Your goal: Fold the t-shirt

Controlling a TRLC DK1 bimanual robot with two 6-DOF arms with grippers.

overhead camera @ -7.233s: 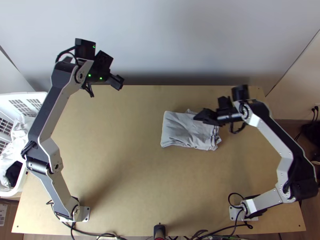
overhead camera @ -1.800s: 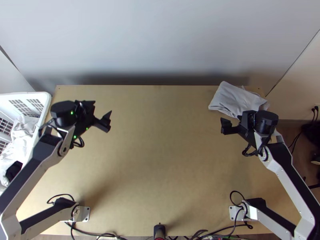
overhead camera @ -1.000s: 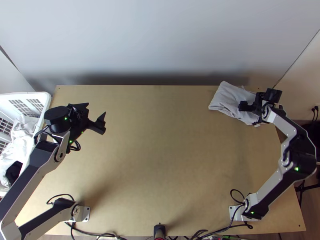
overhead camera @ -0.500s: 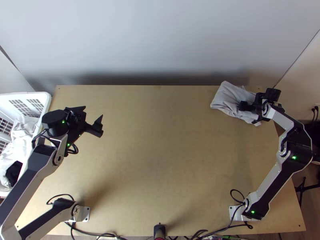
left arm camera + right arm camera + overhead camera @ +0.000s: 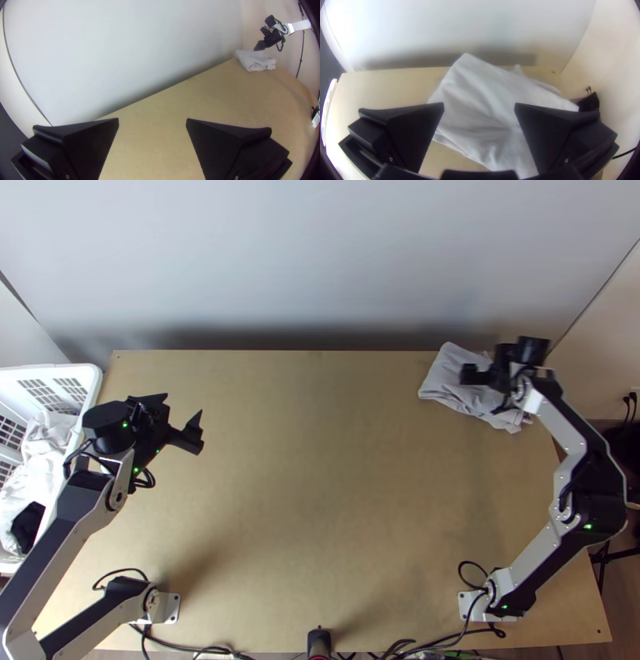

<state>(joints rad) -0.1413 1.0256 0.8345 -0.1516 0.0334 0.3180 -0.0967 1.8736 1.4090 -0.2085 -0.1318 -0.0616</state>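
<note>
- The shirt (image 5: 452, 376) lies folded and wrinkled in the table's (image 5: 320, 500) far right corner, close to both edges; I've a wide stretch of wood between it and my left gripper (image 5: 183, 406).
- That gripper points inward near the basket (image 5: 94, 376), fingers apart.
- My right arm bows outward; its gripper (image 5: 478, 373) is over the shirt, fingers spread.
- From the top I can't make out all of the shirt under the right wrist; my left elbow is partly cut off.
</note>
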